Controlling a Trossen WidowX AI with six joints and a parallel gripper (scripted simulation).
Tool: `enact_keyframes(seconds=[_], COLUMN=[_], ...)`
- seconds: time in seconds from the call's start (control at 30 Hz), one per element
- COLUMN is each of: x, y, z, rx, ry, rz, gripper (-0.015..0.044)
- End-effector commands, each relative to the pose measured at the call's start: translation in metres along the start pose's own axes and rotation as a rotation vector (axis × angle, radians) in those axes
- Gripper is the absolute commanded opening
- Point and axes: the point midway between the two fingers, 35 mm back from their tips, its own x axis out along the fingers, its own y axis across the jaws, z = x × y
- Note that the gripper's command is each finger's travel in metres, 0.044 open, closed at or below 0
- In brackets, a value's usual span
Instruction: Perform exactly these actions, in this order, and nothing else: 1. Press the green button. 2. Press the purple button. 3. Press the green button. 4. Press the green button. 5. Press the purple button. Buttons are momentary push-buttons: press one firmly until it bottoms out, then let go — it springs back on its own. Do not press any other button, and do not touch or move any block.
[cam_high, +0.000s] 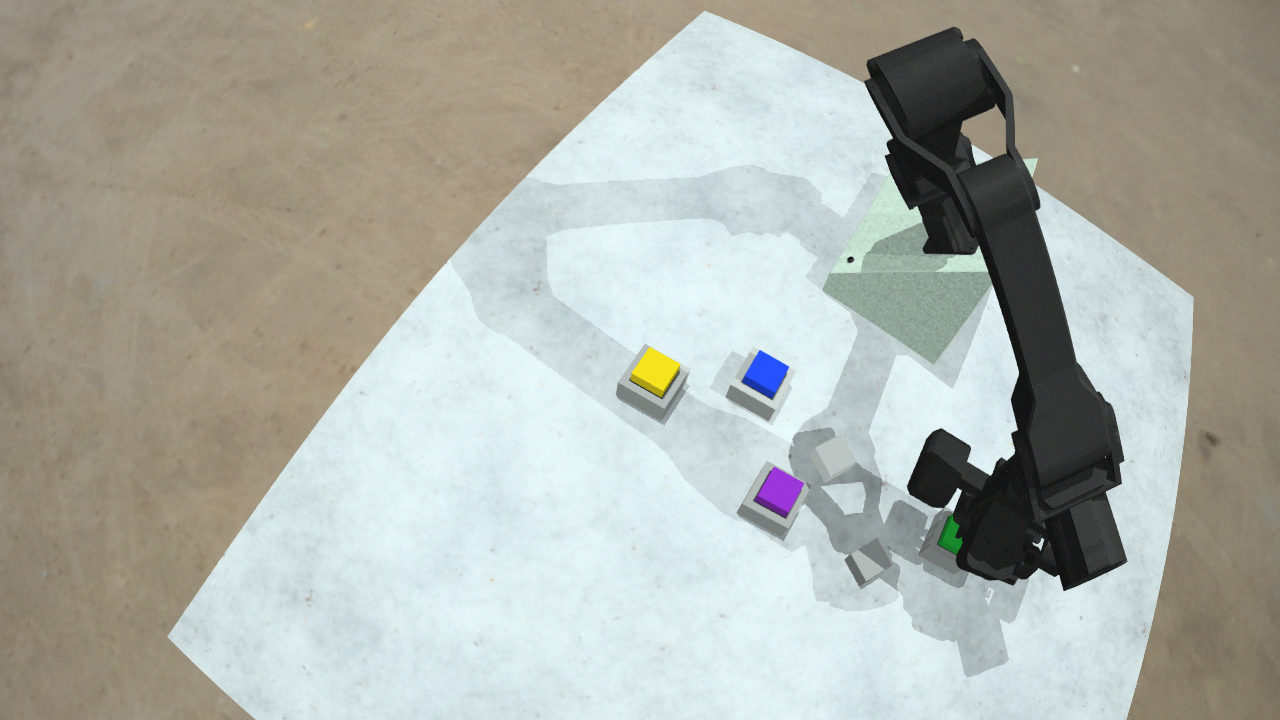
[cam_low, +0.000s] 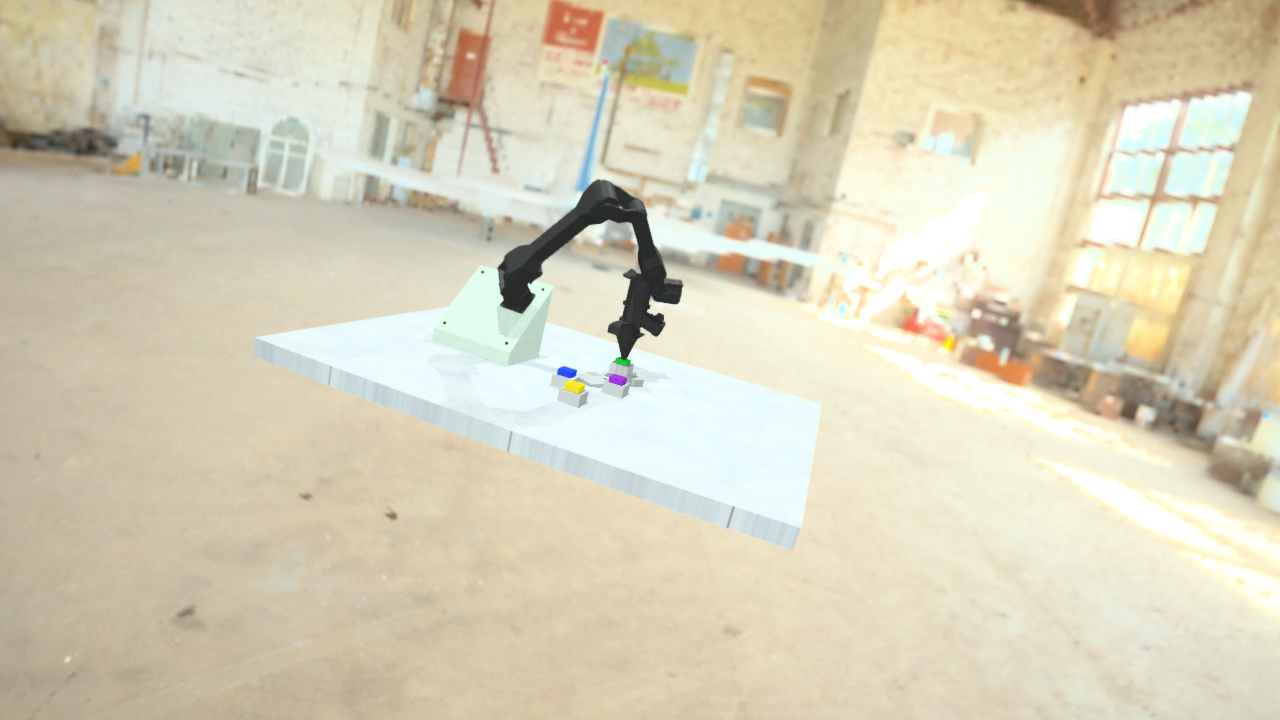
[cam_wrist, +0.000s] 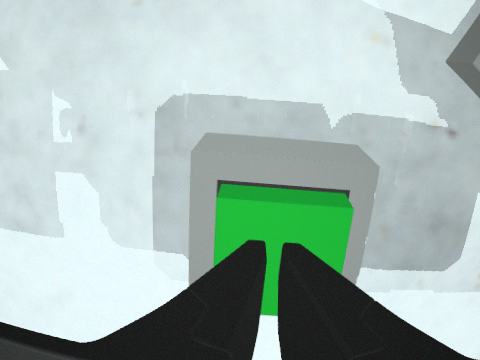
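Note:
The green button (cam_high: 949, 534) (cam_low: 622, 362) (cam_wrist: 285, 215) sits in its grey housing. In the top view the arm partly covers it. My gripper (cam_wrist: 271, 259) (cam_low: 624, 359) is shut and empty, with its fingertips over the middle of the green cap, at or just above its top. The cap still stands a little proud of the housing in the wrist view. Whether the tips touch it, I cannot tell. The purple button (cam_high: 778, 491) (cam_low: 617, 380) stands to the left of the green one in the top view, with its cap raised and nothing on it.
A yellow button (cam_high: 656, 370) (cam_low: 574, 386) and a blue button (cam_high: 765, 374) (cam_low: 566, 371) stand beyond the purple one. One grey block (cam_high: 836, 457) lies right of the purple button, and another grey block (cam_high: 867, 564) lies between the purple and green buttons, nearer the lower edge of the top view.

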Motion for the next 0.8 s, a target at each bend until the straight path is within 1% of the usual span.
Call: enact_keyframes(seconds=[0.0, 0.63, 0.7, 0.77], x=[0.006, 0.006, -0.006, -0.026], y=[-0.002, -0.002, 0.000, -0.001], z=[-0.001, -0.001, -0.001, -0.001], rx=[-0.005, -0.005, -0.002, -0.005], ry=[0.002, 0.002, 0.001, 0.002], rz=[-0.008, -0.008, -0.002, -0.006], gripper=[0.0020, 0.0020, 0.0020, 0.0020])
